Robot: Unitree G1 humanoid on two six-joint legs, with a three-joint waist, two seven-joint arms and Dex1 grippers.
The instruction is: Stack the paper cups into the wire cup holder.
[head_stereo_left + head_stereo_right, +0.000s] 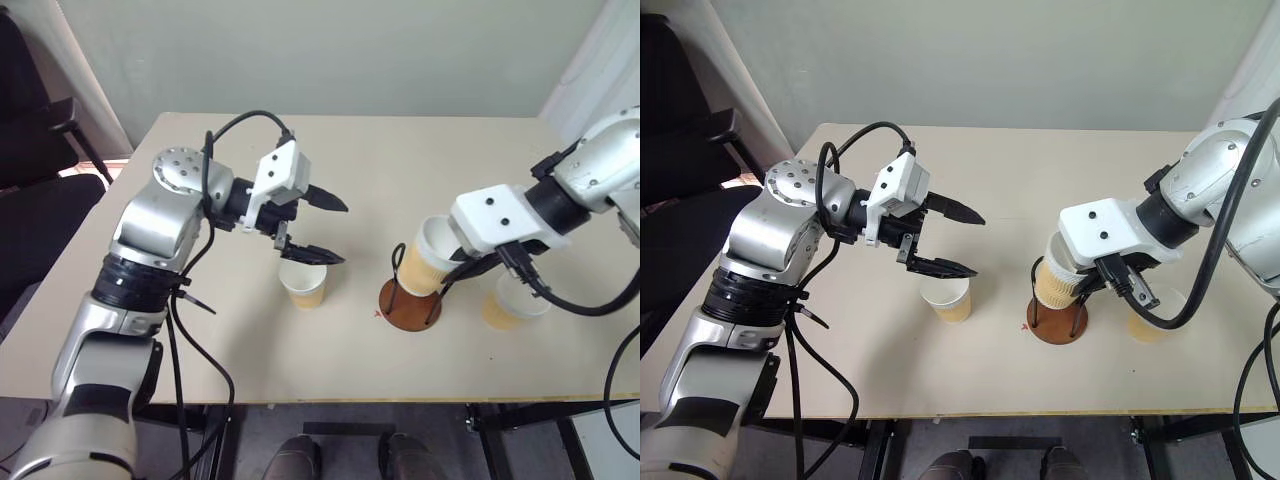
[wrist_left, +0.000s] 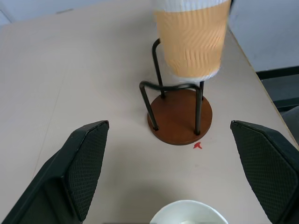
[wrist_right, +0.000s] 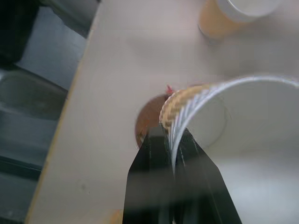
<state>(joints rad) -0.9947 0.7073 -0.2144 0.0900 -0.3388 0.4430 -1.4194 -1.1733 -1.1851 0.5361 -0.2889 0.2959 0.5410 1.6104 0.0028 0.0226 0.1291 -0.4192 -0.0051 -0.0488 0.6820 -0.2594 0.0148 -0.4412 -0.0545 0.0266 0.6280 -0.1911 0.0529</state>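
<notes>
Right gripper (image 3: 170, 144): I see its two fingers pressed together on the rim of a paper cup (image 1: 428, 256), one inside the wall and one outside.
Held cup: I read it as tilted, hanging above the wire cup holder (image 1: 410, 302), its bottom among the upright wire loops and not seated on the disc base.
Wire cup holder: it stands on the table (image 1: 400, 150) near the front edge, a small red mark just beside its base.
Left gripper (image 1: 328, 230): I see the fingers spread wide and holding nothing, hovering just above a second cup (image 1: 303, 282).
Second cup: upright on the table, left of the holder.
Third cup (image 1: 510, 303): upright on the table, right of the holder, partly hidden behind the right arm's cable.
</notes>
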